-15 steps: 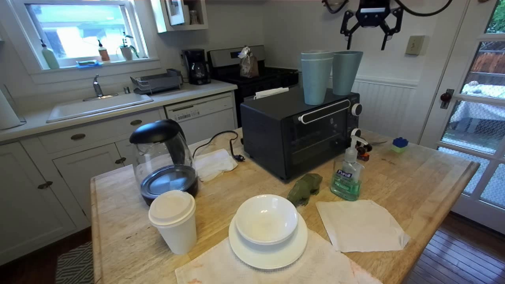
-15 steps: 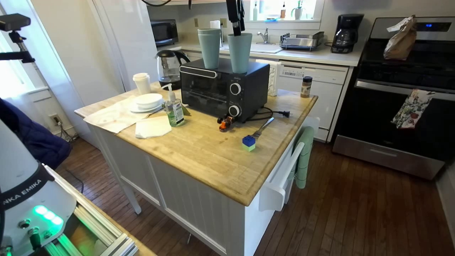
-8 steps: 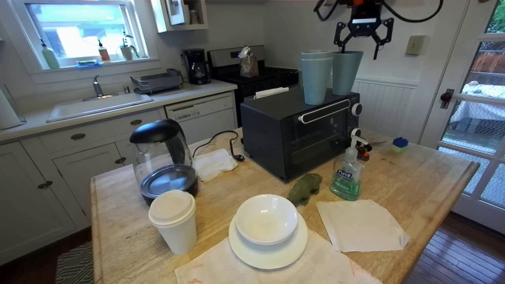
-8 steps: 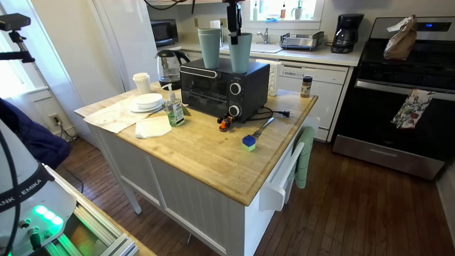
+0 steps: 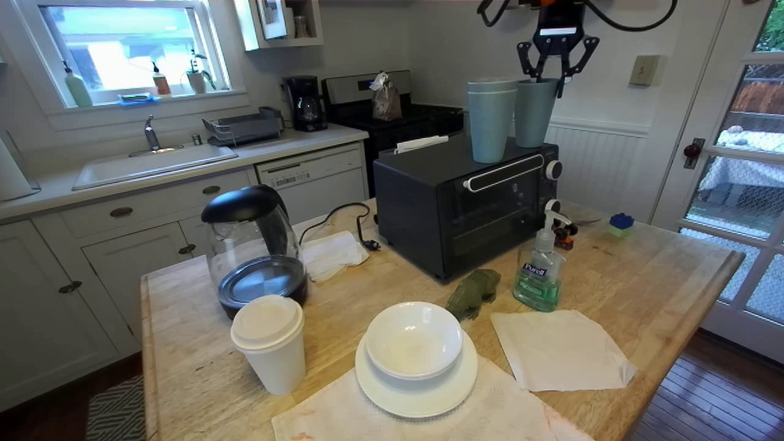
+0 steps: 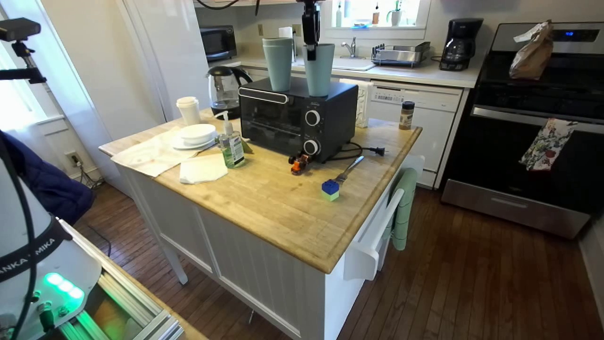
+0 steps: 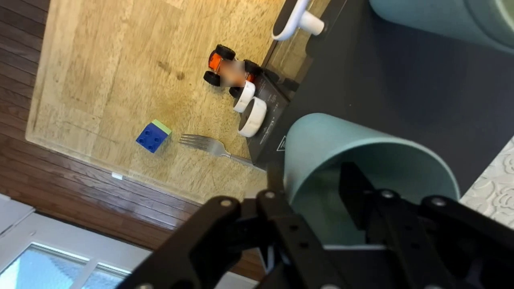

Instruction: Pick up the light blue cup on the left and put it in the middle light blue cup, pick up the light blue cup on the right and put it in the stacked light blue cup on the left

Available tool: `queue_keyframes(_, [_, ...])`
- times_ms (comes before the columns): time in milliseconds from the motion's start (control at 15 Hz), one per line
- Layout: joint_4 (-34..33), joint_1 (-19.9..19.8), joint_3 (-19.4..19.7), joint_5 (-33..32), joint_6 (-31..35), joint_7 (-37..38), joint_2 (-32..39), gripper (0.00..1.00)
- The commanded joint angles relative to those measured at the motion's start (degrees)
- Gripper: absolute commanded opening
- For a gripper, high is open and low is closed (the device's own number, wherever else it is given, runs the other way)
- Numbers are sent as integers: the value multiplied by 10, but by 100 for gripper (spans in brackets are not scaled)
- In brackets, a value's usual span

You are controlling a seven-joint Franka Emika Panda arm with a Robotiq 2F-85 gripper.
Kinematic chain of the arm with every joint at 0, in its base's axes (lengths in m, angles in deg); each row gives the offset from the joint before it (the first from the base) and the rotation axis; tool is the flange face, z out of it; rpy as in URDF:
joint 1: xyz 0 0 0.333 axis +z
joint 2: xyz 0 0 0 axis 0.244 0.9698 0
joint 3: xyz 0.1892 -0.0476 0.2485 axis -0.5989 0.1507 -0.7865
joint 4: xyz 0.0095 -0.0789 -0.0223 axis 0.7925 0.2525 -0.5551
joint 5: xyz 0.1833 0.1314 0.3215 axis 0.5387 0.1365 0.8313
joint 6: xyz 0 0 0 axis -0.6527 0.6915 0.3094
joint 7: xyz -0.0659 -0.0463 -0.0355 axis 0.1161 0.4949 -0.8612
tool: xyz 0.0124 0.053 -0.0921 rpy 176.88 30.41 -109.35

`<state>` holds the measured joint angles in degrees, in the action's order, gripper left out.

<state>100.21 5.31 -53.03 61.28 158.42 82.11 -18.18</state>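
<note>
Plainly, the word Purell can be read on the pump bottle [image 5: 539, 283] with green stuff inside. The white robot arm [image 6: 78, 262] wears a dark band [image 6: 61, 232] in an exterior view, and it says ANKA and MIKA, with a cable [image 6: 31, 231] in front between them. Blue numbers [image 6: 569, 34] on the stove [image 6: 500, 141] and tiny print [image 7: 273, 120] on the toaster oven [image 5: 422, 162] are too small to read. The arm's far end hangs down from above, and the gripper [image 5: 548, 86] points down. Its two fingers [image 7: 355, 188] are partly apart: one is inside the light blue cup [image 5: 531, 119] on the right, one is outside, and the cup's wall is between. A gap shows inside, so it has no hold on the cup. That cup stands mouth up on the toaster oven, above the round knobs [image 6: 312, 118], just beside the stacked light blue cups [image 5: 492, 125].
</note>
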Motion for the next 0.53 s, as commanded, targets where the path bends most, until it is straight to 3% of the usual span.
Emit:
queue_keyframes(0, [-34,-3,1,20,-27,17,11,12])
queue_keyframes(133, [-40,-3,1,20,-33,22,10,1])
queue_keyframes(467, [-50,-5,1,20,-46,24,16,1])
